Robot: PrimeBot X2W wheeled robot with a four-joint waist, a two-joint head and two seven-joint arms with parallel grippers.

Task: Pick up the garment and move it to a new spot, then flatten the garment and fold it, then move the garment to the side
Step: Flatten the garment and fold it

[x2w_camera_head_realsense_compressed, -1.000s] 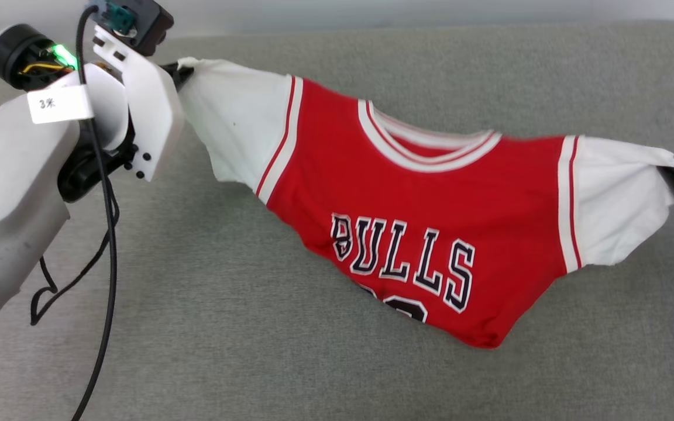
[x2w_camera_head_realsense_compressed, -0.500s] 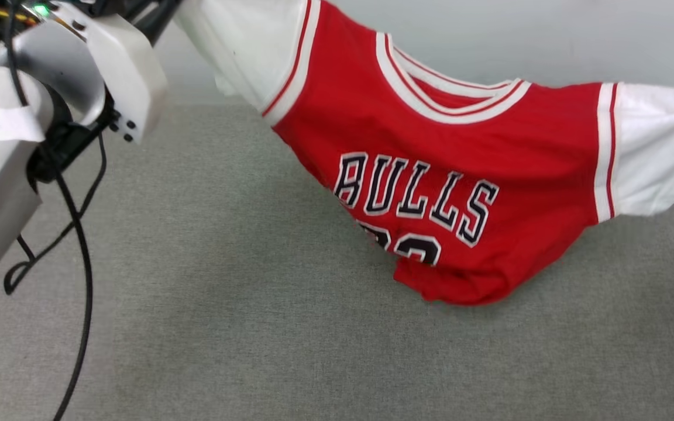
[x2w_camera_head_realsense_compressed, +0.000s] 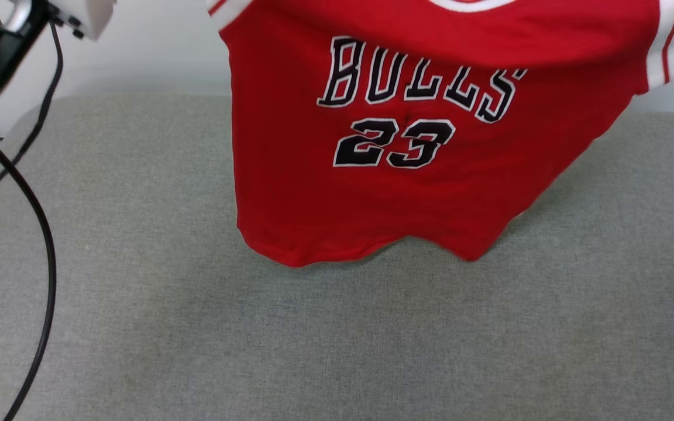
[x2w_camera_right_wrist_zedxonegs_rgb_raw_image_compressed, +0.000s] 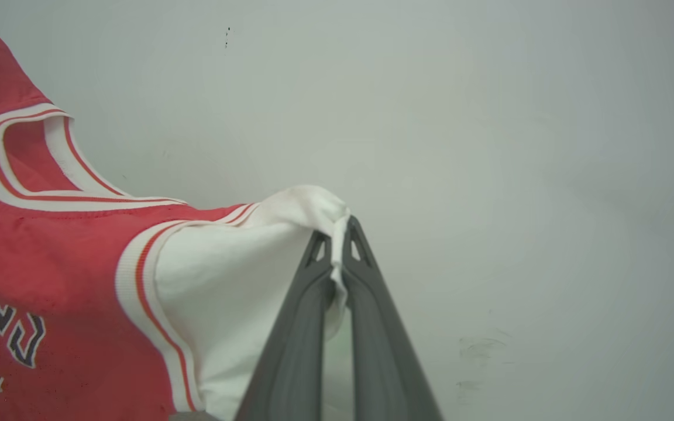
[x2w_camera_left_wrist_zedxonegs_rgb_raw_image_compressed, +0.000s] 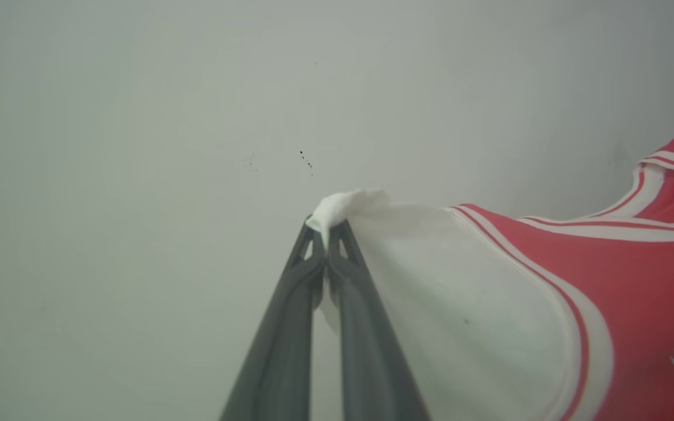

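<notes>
The garment (x2w_camera_head_realsense_compressed: 407, 193), a red shirt with black letters and the number 23, hangs upright in the air, its hem just over the grey cloth surface (x2w_camera_head_realsense_compressed: 337, 339). Its top and white sleeves run off the head view's upper edge. In the left wrist view my left gripper (x2w_camera_left_wrist_zedxonegs_rgb_raw_image_compressed: 326, 234) is shut on the tip of one white sleeve of the garment (x2w_camera_left_wrist_zedxonegs_rgb_raw_image_compressed: 430, 292). In the right wrist view my right gripper (x2w_camera_right_wrist_zedxonegs_rgb_raw_image_compressed: 337, 234) is shut on the tip of the other white sleeve of the garment (x2w_camera_right_wrist_zedxonegs_rgb_raw_image_compressed: 226, 275). The shirt is stretched between the two.
A pale wall (x2w_camera_head_realsense_compressed: 155, 52) stands behind the grey surface. Part of my left arm and its black cable (x2w_camera_head_realsense_compressed: 44, 257) hang at the head view's left edge.
Both grippers have lifted the shirt up off the surface; it now hangs full length with the number showing. The left arm has risen mostly out of the head view, which has also shifted.
</notes>
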